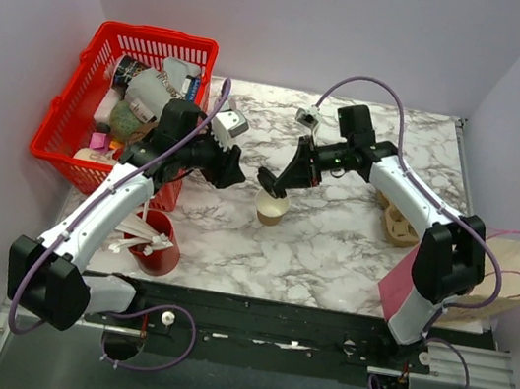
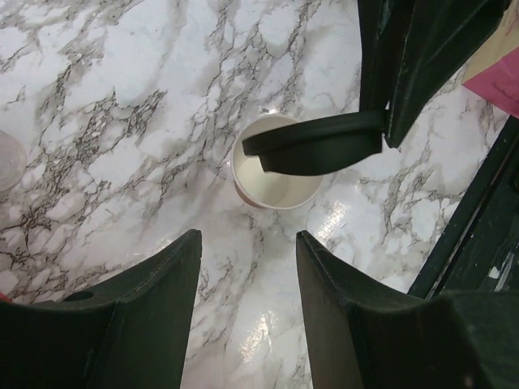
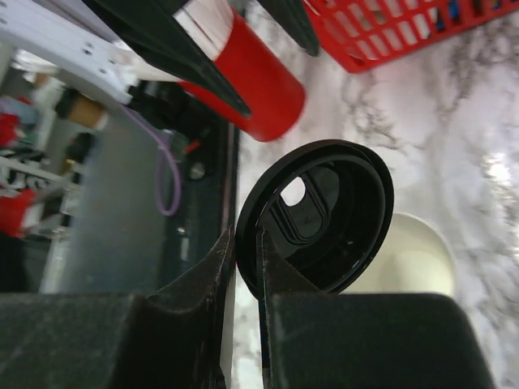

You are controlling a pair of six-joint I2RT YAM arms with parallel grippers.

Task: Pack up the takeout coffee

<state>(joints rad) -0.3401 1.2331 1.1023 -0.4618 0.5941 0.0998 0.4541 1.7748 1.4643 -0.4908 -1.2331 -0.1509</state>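
The tan paper cup [image 1: 273,209] stands open on the marble table, pale inside, also in the left wrist view [image 2: 276,174] and the right wrist view [image 3: 409,263]. My right gripper [image 1: 272,182] is shut on the rim of the round black lid [image 3: 316,215] and holds it tilted just above the cup; the lid also shows in the left wrist view [image 2: 316,143]. My left gripper [image 2: 247,243] is open and empty, hovering just left of the cup [image 1: 234,172].
A red basket [image 1: 125,107] full of items stands at the back left. A red cup of white sticks [image 1: 154,242] stands near the left arm. A brown pulp carrier [image 1: 400,223] and a paper bag [image 1: 499,285] are on the right.
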